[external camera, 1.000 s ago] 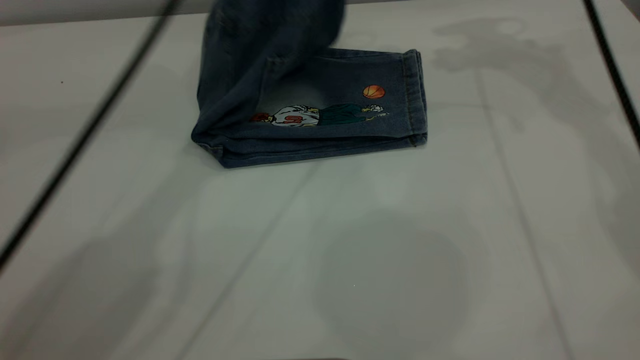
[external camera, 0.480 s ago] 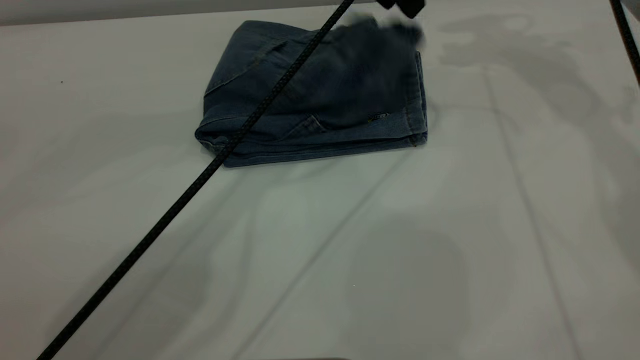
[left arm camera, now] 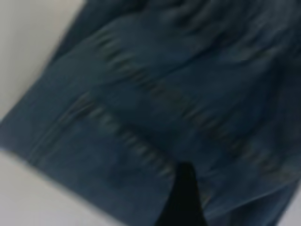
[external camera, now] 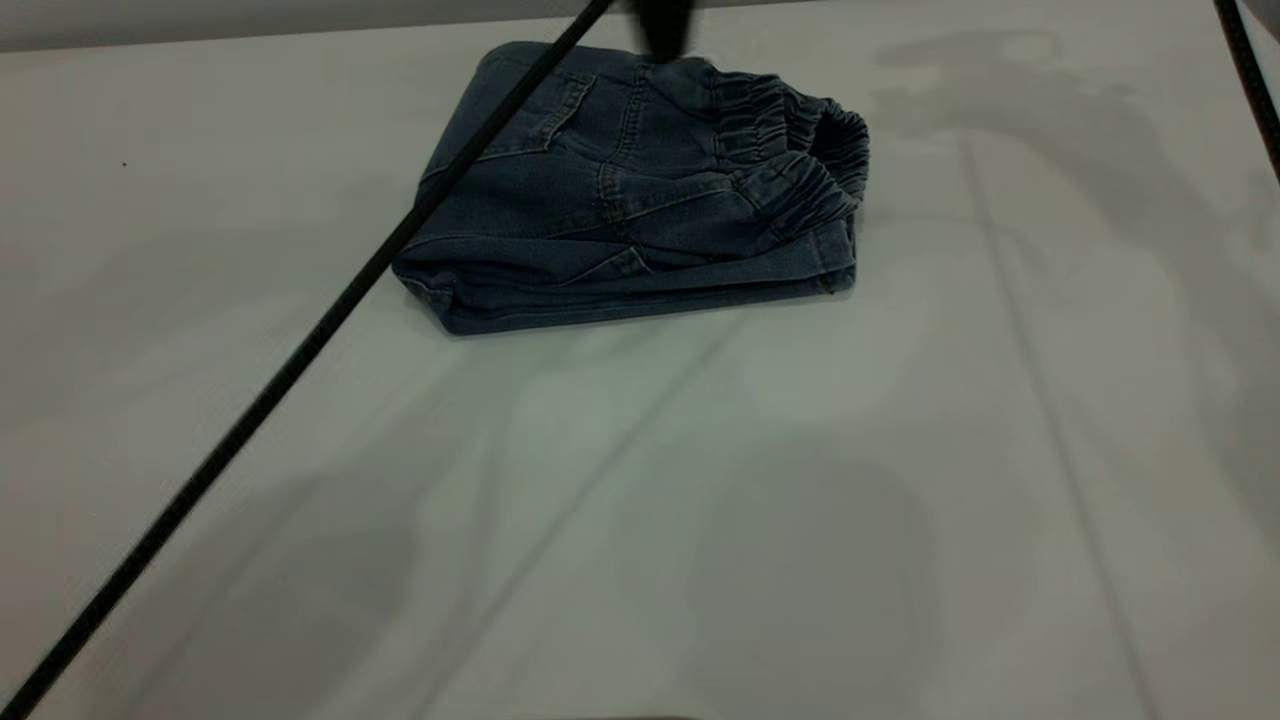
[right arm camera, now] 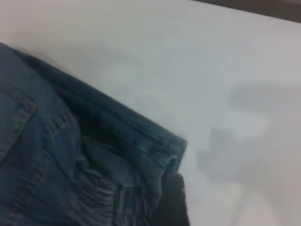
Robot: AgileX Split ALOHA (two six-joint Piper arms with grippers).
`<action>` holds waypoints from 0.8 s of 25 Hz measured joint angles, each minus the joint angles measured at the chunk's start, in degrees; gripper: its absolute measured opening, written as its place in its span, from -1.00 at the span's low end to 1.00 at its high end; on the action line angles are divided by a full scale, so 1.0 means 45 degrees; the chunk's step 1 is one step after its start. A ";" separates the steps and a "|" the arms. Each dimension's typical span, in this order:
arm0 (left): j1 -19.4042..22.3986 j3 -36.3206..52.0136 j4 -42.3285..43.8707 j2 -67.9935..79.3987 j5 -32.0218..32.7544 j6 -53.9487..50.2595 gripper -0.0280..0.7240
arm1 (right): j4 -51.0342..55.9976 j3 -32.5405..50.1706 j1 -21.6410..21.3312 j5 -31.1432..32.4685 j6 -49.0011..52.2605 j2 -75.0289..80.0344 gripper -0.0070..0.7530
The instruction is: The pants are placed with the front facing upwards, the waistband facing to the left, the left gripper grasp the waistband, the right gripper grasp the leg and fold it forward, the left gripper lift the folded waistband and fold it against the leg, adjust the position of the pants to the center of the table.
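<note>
The pants (external camera: 630, 200) lay folded at the bench's (external camera: 700, 520) far side, long axis left-right. The left pincer (external camera: 665, 30) hovered directly above them, nearer than the right; neither pincer's fingers were readable.

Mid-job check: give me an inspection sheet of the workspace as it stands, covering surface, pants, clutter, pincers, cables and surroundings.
Surface: white table, bare apart from the pants; faint shadows across it.
Pants: denim pants folded into a compact stack toward the far side of the table, back pocket facing up.
Waistband: elastic waistband lies on top at the exterior view's right end, over the leg hems.
Clutter: nothing seen.
Left pincer: a dark part right over the denim; fingers not readable.
Right pincer: a dark tip by the waistband corner; fingers not readable.
Cables: black cable runs diagonally across the view; another at the right edge.
Surroundings: nothing seen beyond the table's far edge.
</note>
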 joint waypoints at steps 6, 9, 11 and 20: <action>-0.0002 -0.0039 0.0547 0.1491 -0.0356 0.1237 0.54 | 0.0210 0.0000 0.0000 0.0000 -0.0011 0.0000 0.50; -0.0002 -0.0039 0.0547 0.2222 -0.0498 0.1985 0.54 | 0.0225 0.0000 0.0000 0.0000 -0.0011 0.0000 0.50; -0.0002 -0.0039 0.0547 0.2568 -0.0543 0.2116 0.54 | 0.0224 0.0000 0.0000 0.0000 -0.0011 0.0000 0.50; -0.0002 -0.0181 0.0663 0.2871 -0.0358 -0.3349 0.54 | 0.0224 0.0000 0.0000 0.0000 -0.0011 0.0000 0.50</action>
